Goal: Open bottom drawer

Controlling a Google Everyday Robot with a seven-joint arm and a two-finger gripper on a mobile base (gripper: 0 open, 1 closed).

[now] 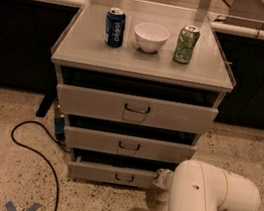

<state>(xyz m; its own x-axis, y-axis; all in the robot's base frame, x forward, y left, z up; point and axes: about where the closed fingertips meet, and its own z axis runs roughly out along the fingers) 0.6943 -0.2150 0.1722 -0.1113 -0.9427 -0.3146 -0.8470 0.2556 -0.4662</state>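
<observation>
A grey cabinet (144, 66) holds three pale grey drawer fronts. The bottom drawer (109, 174) is the shallowest, near the floor, with a small dark wire handle (123, 178); it stands slightly out from the cabinet. My white arm (206, 202) comes in from the lower right. The gripper (161, 179) sits at the right end of the bottom drawer's front, mostly hidden behind the arm.
On the cabinet top stand a blue can (115, 27), a white bowl (150, 37) and a green can (186, 44). A black cable (37, 154) loops over the speckled floor at the left. Dark counters run behind the cabinet.
</observation>
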